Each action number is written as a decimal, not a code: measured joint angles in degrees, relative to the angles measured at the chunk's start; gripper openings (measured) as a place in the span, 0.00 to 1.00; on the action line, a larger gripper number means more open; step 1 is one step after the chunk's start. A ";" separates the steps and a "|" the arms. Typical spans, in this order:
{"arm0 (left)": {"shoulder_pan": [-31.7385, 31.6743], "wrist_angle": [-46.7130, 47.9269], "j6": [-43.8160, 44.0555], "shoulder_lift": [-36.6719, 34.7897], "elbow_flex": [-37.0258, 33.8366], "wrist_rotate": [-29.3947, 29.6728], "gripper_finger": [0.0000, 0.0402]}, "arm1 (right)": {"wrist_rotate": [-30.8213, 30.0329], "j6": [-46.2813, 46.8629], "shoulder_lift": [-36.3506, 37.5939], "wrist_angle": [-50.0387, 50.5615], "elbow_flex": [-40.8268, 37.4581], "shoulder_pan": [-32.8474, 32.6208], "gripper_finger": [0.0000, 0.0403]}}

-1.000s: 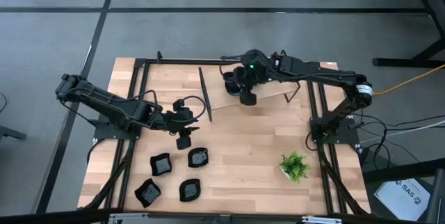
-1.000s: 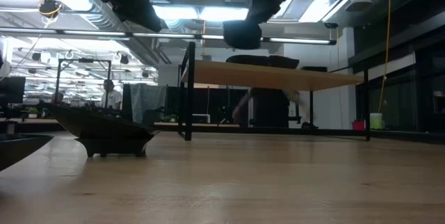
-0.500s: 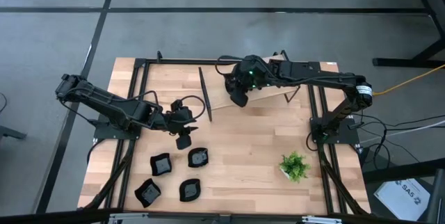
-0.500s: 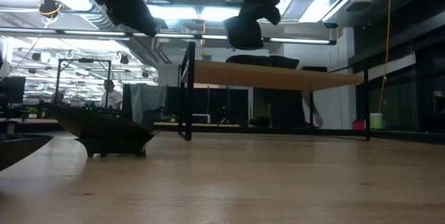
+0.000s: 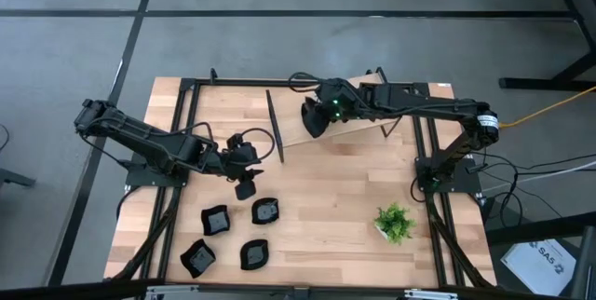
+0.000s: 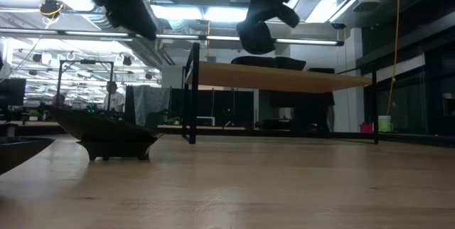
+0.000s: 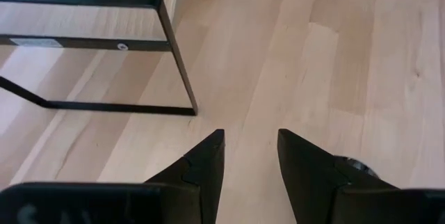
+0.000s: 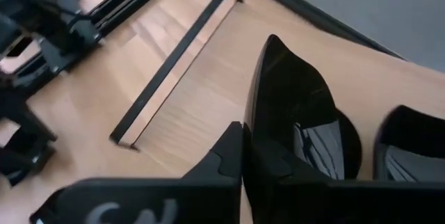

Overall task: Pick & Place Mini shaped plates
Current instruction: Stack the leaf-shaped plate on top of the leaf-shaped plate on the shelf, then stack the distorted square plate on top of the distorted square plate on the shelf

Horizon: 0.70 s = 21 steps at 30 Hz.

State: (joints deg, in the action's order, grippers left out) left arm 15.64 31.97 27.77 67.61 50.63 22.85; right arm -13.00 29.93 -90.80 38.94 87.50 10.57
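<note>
Several glossy black mini plates rest flat on the near-left of the table: (image 5: 216,219), (image 5: 266,211), (image 5: 197,257), (image 5: 253,253). In the low view one stands on its small foot (image 6: 106,135). My left gripper (image 5: 245,186) (image 7: 250,140) hovers open just beyond them, with bare wood between its fingers. My right gripper (image 5: 315,118) (image 8: 247,140) is raised at the left end of the wooden shelf, shut on a black plate (image 8: 288,106) (image 6: 256,37). Another plate (image 8: 410,154) lies on the shelf beside it; more dark plates sit on the shelf top (image 6: 274,62). My right gripper pinches the black plate by its rim (image 8: 254,137), one finger (image 8: 226,154) on the plate's back and the other on its hollow side. The plate stands on edge and reaches forward past the fingertips. It is lifted clear of the shelf and the table.
A raised wooden shelf (image 5: 289,109) on a black metal frame (image 7: 174,57) spans the far middle of the table. A small green potted plant (image 5: 394,223) stands near the right edge. Bare wood lies in the table's middle and near right. People and desks show far behind.
My right gripper has turned, and the plate it holds has tipped with it. My left gripper and the plates on the table have kept still.
</note>
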 joint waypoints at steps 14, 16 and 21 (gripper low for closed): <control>0.00 1.88 0.02 0.00 0.00 0.17 0.32 | -0.91 2.69 -1.42 0.41 -0.04 0.45 0.10; 0.00 1.85 0.02 0.00 0.00 0.17 0.32 | -0.89 2.71 -2.16 0.13 -0.04 0.74 0.11; 0.00 1.70 0.20 0.00 0.00 0.15 0.32 | 1.00 2.00 -3.75 0.21 -0.04 1.95 0.15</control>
State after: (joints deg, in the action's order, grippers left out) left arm 15.64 33.67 27.96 67.61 50.63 23.01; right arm -12.00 31.93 -94.55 39.15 87.46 12.52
